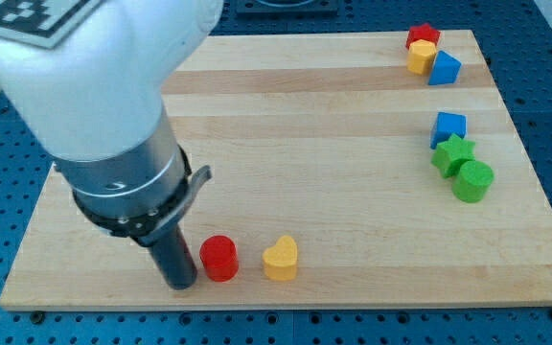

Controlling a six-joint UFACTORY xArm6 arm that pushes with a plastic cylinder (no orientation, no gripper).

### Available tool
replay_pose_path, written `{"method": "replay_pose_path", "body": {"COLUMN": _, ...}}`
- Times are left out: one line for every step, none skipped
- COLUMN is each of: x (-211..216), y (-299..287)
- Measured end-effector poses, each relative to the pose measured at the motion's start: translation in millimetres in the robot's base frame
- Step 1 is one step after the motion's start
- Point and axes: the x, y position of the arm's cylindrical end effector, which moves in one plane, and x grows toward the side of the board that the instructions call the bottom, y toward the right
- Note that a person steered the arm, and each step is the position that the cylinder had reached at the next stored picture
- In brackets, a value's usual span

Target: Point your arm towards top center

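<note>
Eight blocks: two red [219, 257], two yellow [281, 259], two blue [448, 127], apparently two green [473, 181].

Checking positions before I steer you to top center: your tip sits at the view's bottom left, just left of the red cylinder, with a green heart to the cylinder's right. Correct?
Not quite: the heart is yellow, not green. The camera view shows my tip at the view's bottom left, just left of the red cylinder, with the yellow heart to the cylinder's right.

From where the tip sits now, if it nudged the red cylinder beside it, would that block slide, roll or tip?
Probably slide: the red cylinder stands upright on its flat end on the smooth wooden board. It looks squat, so tipping seems unlikely. My tip sits just to its left in the view, so a push would likely drive it toward the yellow heart.
</note>
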Motion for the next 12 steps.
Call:
{"method": "replay_pose_path", "body": {"x": -0.6, "y": 20.4}}
{"method": "replay_pose_path", "body": {"x": -2.5, "y": 24.8}}
{"method": "replay_pose_path", "body": {"x": -2.5, "y": 11.9}}
{"method": "replay_pose_path", "body": {"x": -2.5, "y": 7.9}}
{"method": "replay_pose_path", "body": {"x": -16.8, "y": -25.1}}
{"method": "replay_pose_path", "body": {"x": -77.8, "y": -63.3}}
{"method": "replay_pose_path", "body": {"x": -136.2, "y": -70.0}}
{"method": "replay_pose_path", "body": {"x": -141.6, "y": -70.0}}
{"method": "replay_pose_path", "body": {"x": -159.3, "y": -70.0}}
{"method": "replay_pose_path", "body": {"x": -234.2, "y": -58.0}}
{"method": "replay_pose_path", "body": {"x": -302.2, "y": -14.4}}
{"method": "replay_pose_path", "body": {"x": -358.8, "y": 53.7}}
